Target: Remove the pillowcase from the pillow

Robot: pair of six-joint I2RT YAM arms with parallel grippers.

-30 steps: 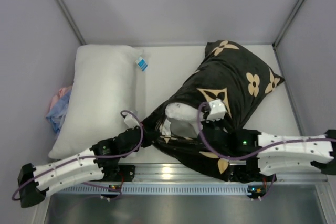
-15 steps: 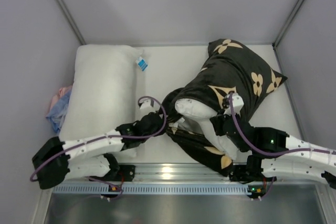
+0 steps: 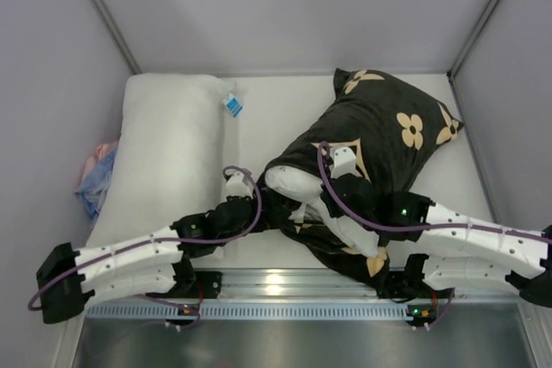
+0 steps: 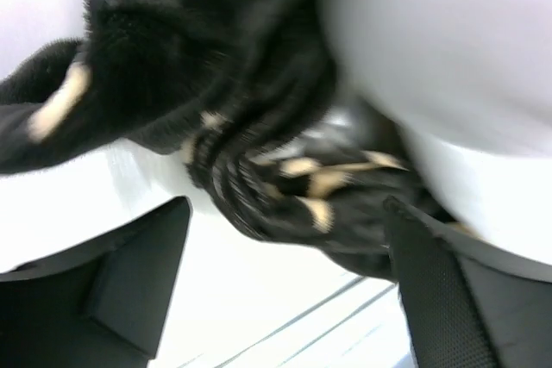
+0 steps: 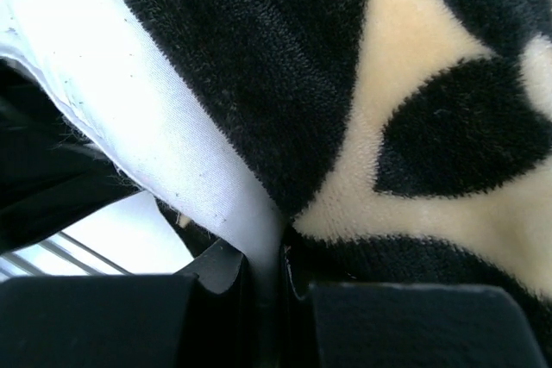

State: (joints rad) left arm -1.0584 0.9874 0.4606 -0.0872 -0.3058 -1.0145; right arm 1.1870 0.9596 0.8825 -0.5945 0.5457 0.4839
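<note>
Right half of the counter (image 3: 276, 114): the pillowcase (image 3: 388, 127) lies plump and diagonal, black pile and tan flowers up. Its far corner is tucked toward the far right corner, just beside the right wall. At its near-left mouth the pillow (image 3: 289, 183) bulges out white, about mid-counter and toward the near edge.

The right hand (image 3: 326, 202) is buried at that mouth and clenched. Its wrist view shows the fingers (image 5: 226, 277) nipped on a fold of the white pillow fabric, with the pillowcase's edge pressed right alongside.

The left hand (image 3: 263, 208) comes in from the left at the same mouth, fingers (image 4: 138, 282) spread wide, gripping nothing. A bunched black lip of the pillowcase hangs just ahead of them, blurred.

What's in the way? A second white pillow (image 3: 168, 152) fills the left edge from the far left corner nearly to the near edge, with a blue-white tag (image 3: 231, 105) at its far right corner. The left arm crosses over its near end. Wedged between that pillow and the left wall sits a pink-blue cloth bundle (image 3: 95, 174).

For room, a bare strip of counter runs between the two pillows, widest at the far edge and pinching in toward the hands. A thin bare band lies along the near edge by the metal rail (image 3: 276, 282), between the arm bases. Grey walls (image 3: 285, 6) close the left, far and right sides.
</note>
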